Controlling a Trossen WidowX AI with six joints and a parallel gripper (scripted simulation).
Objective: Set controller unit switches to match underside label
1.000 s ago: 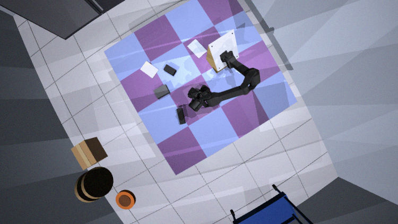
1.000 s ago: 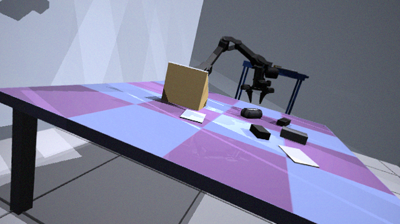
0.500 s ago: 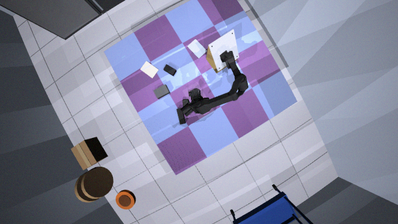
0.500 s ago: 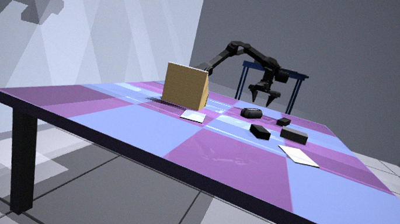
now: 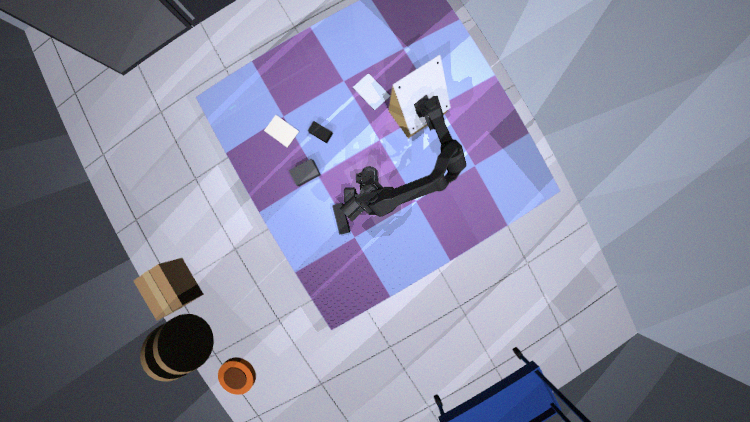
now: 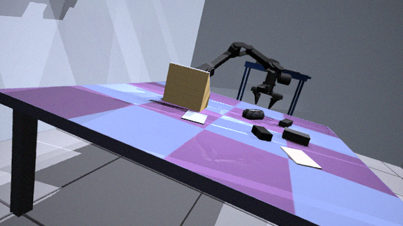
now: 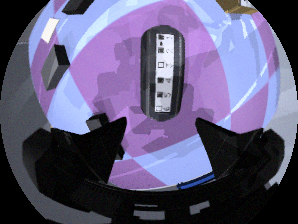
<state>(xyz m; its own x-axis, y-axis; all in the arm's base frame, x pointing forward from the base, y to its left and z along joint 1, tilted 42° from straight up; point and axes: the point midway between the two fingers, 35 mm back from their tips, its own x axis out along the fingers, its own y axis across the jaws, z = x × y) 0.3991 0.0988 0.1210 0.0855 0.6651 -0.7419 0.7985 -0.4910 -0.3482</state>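
Dark grey, smooth and rounded at its ends, the controller unit (image 6: 253, 114) (image 7: 162, 72) lies on the checkered blue-and-purple tabletop (image 5: 461, 225) (image 6: 225, 147) (image 7: 110, 65), its underside label (image 7: 164, 72) facing the wrist camera. In that view it sits at twelve o'clock from the gap between the fingertips, its long axis running from twelve to six; from the exterior it lies below the end effector (image 5: 361, 199) (image 6: 262, 105) (image 7: 161, 120), toward seven o'clock. The end effector's fingers are spread wide, with nothing between them, and their tapered black tips are apart from the unit. The label is white; from twelve down to six its squares look filled, filled, empty, filled, filled, empty. The numbers are too blurred to read surely, and the switches are hidden.

Beside the unit's area, at eight o'clock in the wrist view, is a small dark block (image 5: 341, 218) (image 6: 285, 122) (image 7: 97, 122); a larger grey box (image 5: 304, 172) (image 6: 296, 136) (image 7: 55, 70) is at nine. At one o'clock from the end effector in the top view stands a tan, wood-coloured wedge (image 5: 401, 114) (image 6: 186, 86) with a flat white face.

On the pale tiled floor, at seven o'clock in the top view, is a round orange pot (image 5: 222, 376), its interior brown; I cannot tell its contents.
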